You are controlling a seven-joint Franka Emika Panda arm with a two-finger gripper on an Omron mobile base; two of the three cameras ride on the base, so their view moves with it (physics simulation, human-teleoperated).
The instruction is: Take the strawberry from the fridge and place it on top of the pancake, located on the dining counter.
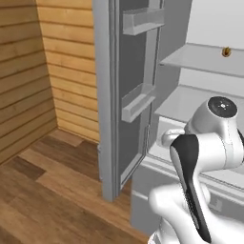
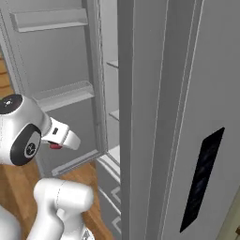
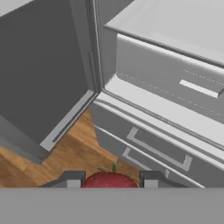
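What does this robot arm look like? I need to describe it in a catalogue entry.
A glossy white arm with rounded, bulbous links, a curved black stripe down one link, and dark grey round joint caps with small pale markings. The end effector has two small, squared dark grey fingertips.

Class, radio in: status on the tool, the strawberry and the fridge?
Tool shut on strawberry. Fridge left door open. Tool outside, above lower drawers. Nothing blocking.

The strawberry [image 3: 109,180] is cut off below (lower half hidden), fingertips [image 3: 73,179] barely showing.
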